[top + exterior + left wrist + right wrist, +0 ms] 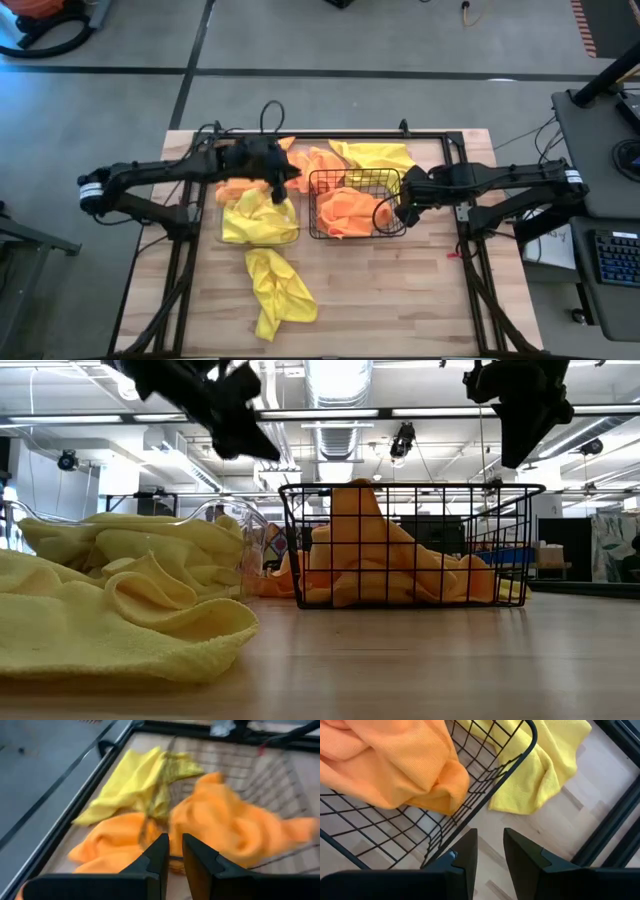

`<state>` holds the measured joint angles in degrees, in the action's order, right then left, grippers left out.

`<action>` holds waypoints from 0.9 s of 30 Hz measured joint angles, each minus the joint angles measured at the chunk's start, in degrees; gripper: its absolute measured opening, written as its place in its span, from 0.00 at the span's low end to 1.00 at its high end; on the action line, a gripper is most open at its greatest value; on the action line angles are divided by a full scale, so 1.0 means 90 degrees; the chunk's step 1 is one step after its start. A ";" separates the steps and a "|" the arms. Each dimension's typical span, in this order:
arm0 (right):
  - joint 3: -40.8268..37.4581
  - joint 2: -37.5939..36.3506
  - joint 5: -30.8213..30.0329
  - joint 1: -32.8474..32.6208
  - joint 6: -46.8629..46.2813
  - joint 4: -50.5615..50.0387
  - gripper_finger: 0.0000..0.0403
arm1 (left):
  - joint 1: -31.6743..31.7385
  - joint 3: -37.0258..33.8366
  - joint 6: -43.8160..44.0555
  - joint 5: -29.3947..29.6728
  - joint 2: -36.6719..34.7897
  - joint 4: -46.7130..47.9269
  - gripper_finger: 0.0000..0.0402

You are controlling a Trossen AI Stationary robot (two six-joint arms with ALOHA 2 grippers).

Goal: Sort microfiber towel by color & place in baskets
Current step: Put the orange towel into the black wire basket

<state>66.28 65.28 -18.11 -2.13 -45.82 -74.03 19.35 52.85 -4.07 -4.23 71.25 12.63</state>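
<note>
Orange towels [350,208] lie heaped in the black wire basket [312,205]. Yellow towels [258,222] fill the clear basket [235,520], and one [278,290] lies on the table in front of it. More orange towels [315,163] and a yellow one [378,155] lie behind the baskets. My left gripper [278,175] hovers above the clear basket's far end, its fingers a narrow gap apart and empty [175,850]. My right gripper [405,207] hangs just outside the wire basket's right wall [512,767], narrowly open and empty [490,845].
A black frame [440,135] runs along the table's far and side edges. Bare wood [400,300] lies toward the near edge, right of the loose yellow towel. The wire basket's rim [410,488] stands above table height between the two grippers.
</note>
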 joint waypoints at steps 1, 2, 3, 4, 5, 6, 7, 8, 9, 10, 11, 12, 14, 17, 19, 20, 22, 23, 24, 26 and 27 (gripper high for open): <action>0.0000 0.0000 0.0000 0.0000 0.0000 -0.0001 0.22 | 0.0197 0.0001 -0.0065 -0.0089 0.0075 0.0009 0.09; -0.0002 0.0000 0.0000 0.0000 0.0000 0.0008 0.22 | 0.0370 -0.0001 -0.0146 -0.0220 0.0158 0.0011 0.09; -0.0002 0.0000 0.0000 -0.0002 0.0000 0.0019 0.21 | 0.0537 0.0001 -0.0257 -0.0392 0.0244 0.0017 0.09; -0.0002 0.0000 0.0000 -0.0002 0.0000 0.0025 0.21 | 0.0699 0.0000 -0.0376 -0.0614 0.0329 0.0034 0.09; -0.0002 0.0000 0.0000 -0.0001 0.0000 0.0028 0.21 | 0.0859 0.0000 -0.0470 -0.0906 0.0420 0.0039 0.09; -0.0002 0.0000 -0.0002 0.0000 0.0002 0.0038 0.20 | 0.1011 0.0001 -0.0546 -0.1219 0.0519 0.0025 0.09; -0.0002 0.0000 -0.0004 0.0000 0.0025 0.0061 0.20 | 0.1150 0.0001 -0.0586 -0.1475 0.0618 0.0008 0.09; -0.0002 0.0000 -0.0010 -0.0001 0.0047 0.0097 0.20 | 0.1272 -0.0001 -0.0623 -0.1676 0.0718 0.0004 0.09; -0.0002 0.0007 -0.0013 0.0000 0.0073 0.0138 0.20 | 0.1370 -0.0001 -0.0657 -0.1779 0.0812 0.0004 0.09; -0.0002 0.0010 -0.0019 0.0000 0.0105 0.0180 0.21 | 0.1454 -0.0001 -0.0666 -0.1801 0.0895 -0.0001 0.09; -0.0003 0.0012 -0.0036 0.0000 0.0155 0.0225 0.21 | 0.1521 -0.0001 -0.0680 -0.1806 0.0980 -0.0023 0.09; -0.0005 0.0012 -0.0082 0.0000 0.0203 0.0288 0.22 | 0.1575 0.0001 -0.0704 -0.1813 0.1071 -0.0067 0.09; -0.0005 0.0012 -0.0181 0.0000 0.0278 0.0437 0.22 | 0.1651 0.0077 -0.0800 -0.1815 0.1304 -0.0046 0.09; -0.0005 0.0015 -0.0187 0.0000 0.0361 0.0646 0.23 | 0.1701 0.0394 -0.0751 -0.1814 0.1725 0.0095 0.09; -0.0005 0.0015 -0.0211 0.0000 0.0410 0.0743 0.22 | 0.1701 0.0682 -0.0683 -0.1812 0.2029 0.0349 0.09; -0.0007 0.0015 -0.0229 0.0000 0.0461 0.0796 0.22 | 0.1701 0.0833 -0.0629 -0.1805 0.2175 0.0414 0.09; -0.0007 0.0015 -0.0232 0.0000 0.0500 0.0857 0.21 | 0.1716 0.1159 -0.0471 -0.1763 0.2462 0.0585 0.09; -0.0007 0.0015 -0.0233 0.0000 0.0500 0.0851 0.21 | 0.1740 0.1324 -0.0479 -0.1763 0.2586 0.0762 0.09; -0.0007 0.0015 -0.0231 0.0000 0.0496 0.0851 0.20 | 0.1776 0.1459 -0.0514 -0.1762 0.2691 0.0971 0.09; -0.0007 0.0015 -0.0194 -0.0025 0.0490 0.0851 0.20 | 0.1866 0.1625 -0.0557 -0.1762 0.2856 0.1261 0.09; -0.0007 0.0015 -0.0175 -0.0054 0.0485 0.0851 0.21 | 0.1909 0.1656 -0.0560 -0.1761 0.2910 0.1323 0.10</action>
<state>66.22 65.41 -19.68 -2.61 -41.46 -66.37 36.53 67.76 -9.10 -20.08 97.44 24.54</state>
